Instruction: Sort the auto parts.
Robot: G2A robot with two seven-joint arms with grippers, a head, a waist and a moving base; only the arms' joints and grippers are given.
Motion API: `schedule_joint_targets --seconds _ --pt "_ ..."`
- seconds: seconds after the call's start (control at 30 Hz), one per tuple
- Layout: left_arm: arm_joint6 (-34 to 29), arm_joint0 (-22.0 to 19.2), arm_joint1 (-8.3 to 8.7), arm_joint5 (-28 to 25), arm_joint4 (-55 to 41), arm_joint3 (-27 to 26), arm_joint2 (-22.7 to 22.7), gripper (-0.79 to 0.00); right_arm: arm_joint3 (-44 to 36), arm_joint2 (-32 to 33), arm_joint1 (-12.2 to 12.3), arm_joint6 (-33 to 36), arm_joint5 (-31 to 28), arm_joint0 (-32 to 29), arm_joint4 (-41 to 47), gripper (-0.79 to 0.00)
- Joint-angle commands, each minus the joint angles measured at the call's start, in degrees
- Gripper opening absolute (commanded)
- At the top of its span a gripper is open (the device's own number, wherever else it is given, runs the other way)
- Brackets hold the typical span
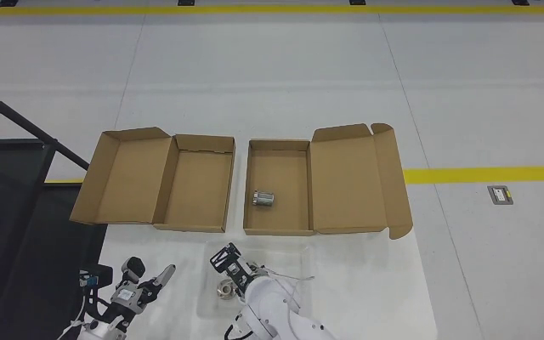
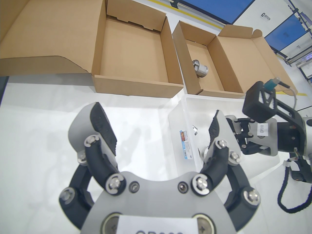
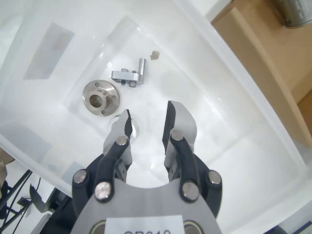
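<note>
Cardboard boxes: two, lids folded open, side by side along the bench's (image 1: 365,280) far edge; left box (image 1: 200,183), right box (image 1: 285,174).
Ribbed metal cylinder (image 1: 265,200): lies on its side on the right box floor, toward that box's near-left corner.
Clear plastic bin (image 1: 289,248): at the bench's near edge, just in front of the right box.
Round flange (image 3: 101,98): on the bin floor, hub up, bolt holes visible.
L-shaped bracket (image 3: 129,75): on the bin floor just beside the flange, not touching it; a short pin stands at one end.
Brown scrap (image 3: 154,55): small, on the bin floor near the bracket.
Right gripper (image 3: 148,108): inside the bin, above its floor; jaws apart, nothing between them; one fingertip just beside the flange.
Left gripper (image 2: 156,110): over bare bench toward the near-left corner, left of the bin; jaws wide apart, gripping nothing.
</note>
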Motion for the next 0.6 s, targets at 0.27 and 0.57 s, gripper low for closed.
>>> schedule_joint_targets --seconds 0.27,0.57 --pt "0.0 0.0 0.0 0.0 0.0 0.0 0.0 0.0 0.9 0.3 0.0 3.7 -6.6 -0.2 2.6 -0.523" --pt "0.0 0.0 0.0 0.0 0.0 0.0 0.0 0.0 -2.7 2.3 1.2 4.7 -10.1 -3.9 0.9 -0.471"
